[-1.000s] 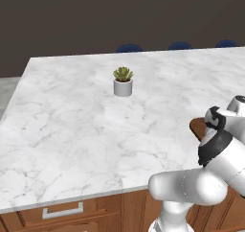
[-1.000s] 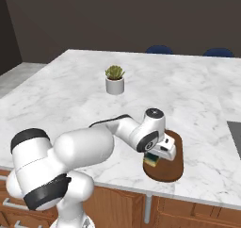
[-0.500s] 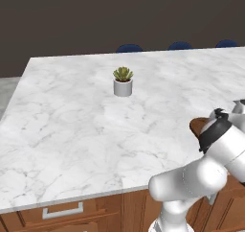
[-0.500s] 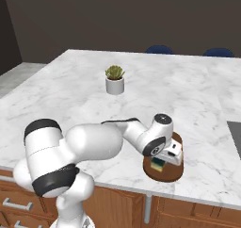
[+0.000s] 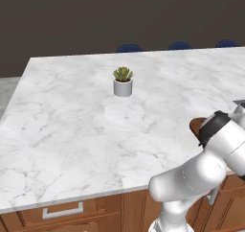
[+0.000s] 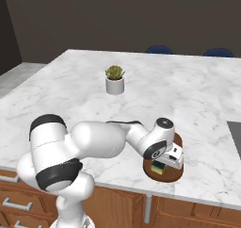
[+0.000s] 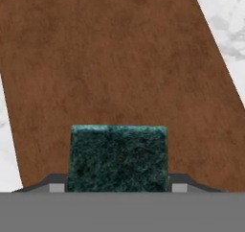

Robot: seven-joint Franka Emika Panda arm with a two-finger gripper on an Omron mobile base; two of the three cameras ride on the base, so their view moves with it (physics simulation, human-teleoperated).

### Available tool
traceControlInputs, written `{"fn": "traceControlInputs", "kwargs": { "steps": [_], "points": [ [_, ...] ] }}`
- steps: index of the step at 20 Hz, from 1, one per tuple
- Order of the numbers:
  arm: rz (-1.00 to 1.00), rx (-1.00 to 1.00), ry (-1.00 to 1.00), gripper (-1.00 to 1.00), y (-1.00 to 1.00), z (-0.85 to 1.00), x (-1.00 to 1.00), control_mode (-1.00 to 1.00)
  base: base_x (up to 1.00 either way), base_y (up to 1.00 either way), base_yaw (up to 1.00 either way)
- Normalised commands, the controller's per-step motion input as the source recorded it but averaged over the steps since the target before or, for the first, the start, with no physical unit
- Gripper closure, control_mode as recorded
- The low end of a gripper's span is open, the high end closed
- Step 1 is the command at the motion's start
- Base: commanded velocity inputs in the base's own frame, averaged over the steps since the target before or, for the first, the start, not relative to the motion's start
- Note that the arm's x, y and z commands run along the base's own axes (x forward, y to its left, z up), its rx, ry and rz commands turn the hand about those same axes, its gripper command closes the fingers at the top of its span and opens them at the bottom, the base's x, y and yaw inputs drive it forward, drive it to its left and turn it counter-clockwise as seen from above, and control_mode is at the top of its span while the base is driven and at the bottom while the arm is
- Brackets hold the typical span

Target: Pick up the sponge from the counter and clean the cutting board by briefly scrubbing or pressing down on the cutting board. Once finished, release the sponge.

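The cutting board point(image 6: 175, 173) serves as the landmark: it lies flat on the counter point(image 6: 84, 100) close to the counter's front edge, a dark reddish-brown slab with a rounded end. In the right base view the white arm bends low across the marble and its hand comes down over the board, with the gripper point(image 6: 162, 168) sitting right above the wood. The sponge point(image 6: 158, 167) is pinched between the two fingers, its yellow body and dark green layer showing just beneath the white hand, on or very near the board's surface; whether it actually presses into the wood cannot be told from that angle. In the hand view the sponge point(image 7: 118, 158) appears as a dark green scrubbing face, held between the gripper point(image 7: 117, 184), whose finger tips flank it on either side, and the cutting board point(image 7: 115, 58) spreads behind it as a broad brown field. Slivers of white marble counter point(image 7: 225, 15) show beyond the board's edges. In the left base view a small part of the cutting board point(image 5: 197, 126) peeks out beside the arm's dark joint, near the counter point(image 5: 72, 121) front edge. Well apart from the board, farther back on the marble, stands a small potted plant point(image 6: 114, 79), seen likewise in the left base view point(image 5: 123, 81).
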Motion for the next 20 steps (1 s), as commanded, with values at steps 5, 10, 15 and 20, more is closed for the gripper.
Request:
{"fn": "traceControlInputs", "kwargs": {
  "steps": [5,10,15,20],
  "points": [
    [0.00,0.00,0.00,1.00,0.00,-0.11,0.00,-1.00,0.00,0.00,0.00],
    [0.00,0.03,0.01,1.00,0.00,-0.04,-0.02,-1.00,0.00,0.00,0.00],
    [0.00,0.04,0.01,1.00,0.10,-0.09,-0.06,-1.00,0.00,0.00,0.00],
    [0.00,0.04,0.00,1.00,0.26,-0.02,0.00,-1.00,0.00,0.00,0.00]
  ]
}}
